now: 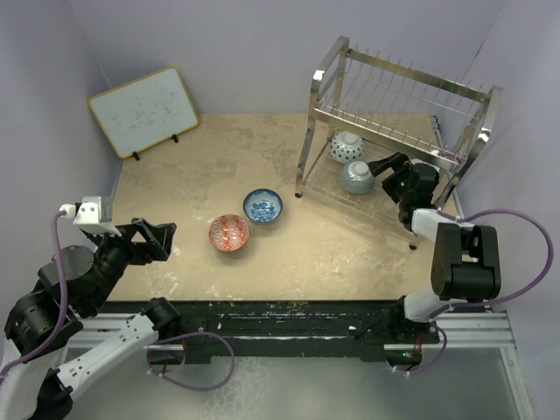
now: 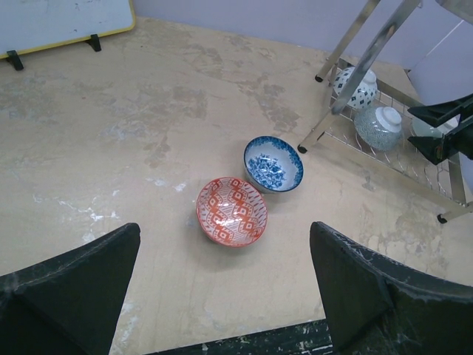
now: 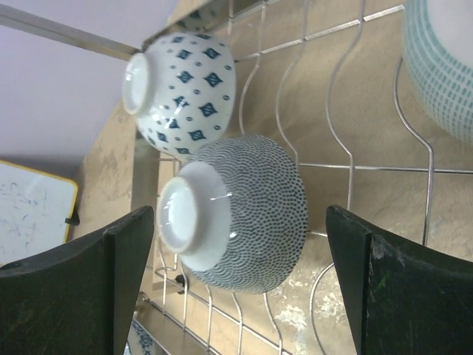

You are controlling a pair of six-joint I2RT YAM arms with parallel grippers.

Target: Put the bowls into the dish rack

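Silver wire dish rack [image 1: 307, 140] holds the diamond-patterned bowl [image 1: 347, 144], grey dotted bowl [image 1: 356, 176] and mint bowl [image 3: 443, 59] on its lower tier, with the right hand [image 1: 382, 175] spread just beside the dotted one. Red-orange bowl [image 1: 229, 232] and blue bowl [image 1: 262, 206] sit side by side on the worktop [image 1: 219, 157], the left hand [image 1: 166, 242] spread nearby.

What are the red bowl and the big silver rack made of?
The red bowl looks like glazed ceramic: it is smooth and shiny, with a painted pattern. The rack looks like polished metal: it has thin silver wires and bright tubes that reflect light.
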